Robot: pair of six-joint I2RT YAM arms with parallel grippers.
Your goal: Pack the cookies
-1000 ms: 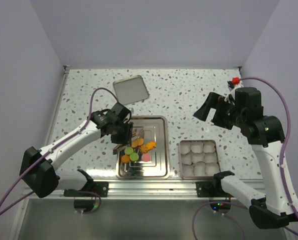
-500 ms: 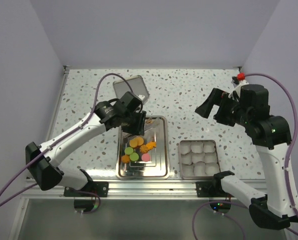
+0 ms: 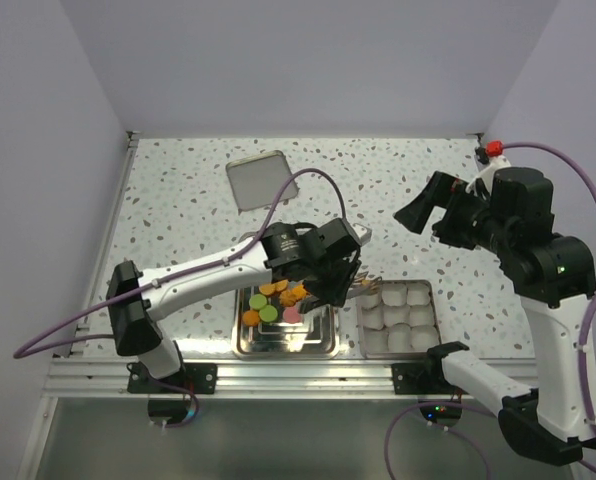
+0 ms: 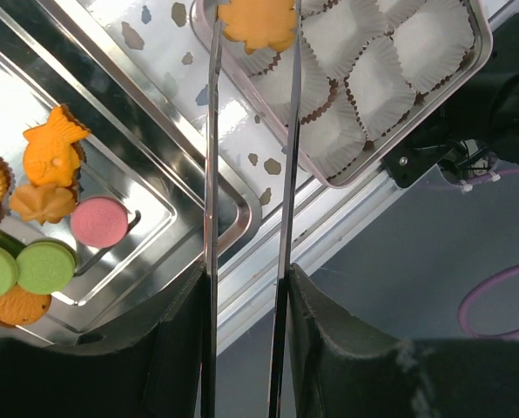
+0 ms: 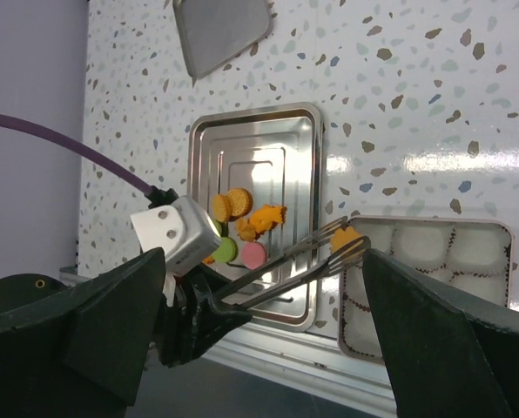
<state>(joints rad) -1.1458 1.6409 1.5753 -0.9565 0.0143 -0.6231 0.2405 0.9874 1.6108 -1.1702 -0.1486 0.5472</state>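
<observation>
The left pincer (image 3: 364, 285), over the tray's (image 3: 314, 254) left side a second ago, has swung right and now grips an orange cookie (image 4: 258, 22) above the tin's (image 3: 435, 322) far-left corner compartment.

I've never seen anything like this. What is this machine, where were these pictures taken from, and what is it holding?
These are two robot arms bolted to a table. One picture looks down from above. The other two come from a camera on each wrist. The left gripper clamps metal tongs, which pinch an orange flower-shaped cookie over a tin of white paper cups. More cookies, orange, green and pink, lie on a steel tray beside it. A lid lies farther back. The right gripper hangs open and empty in the air.
</observation>
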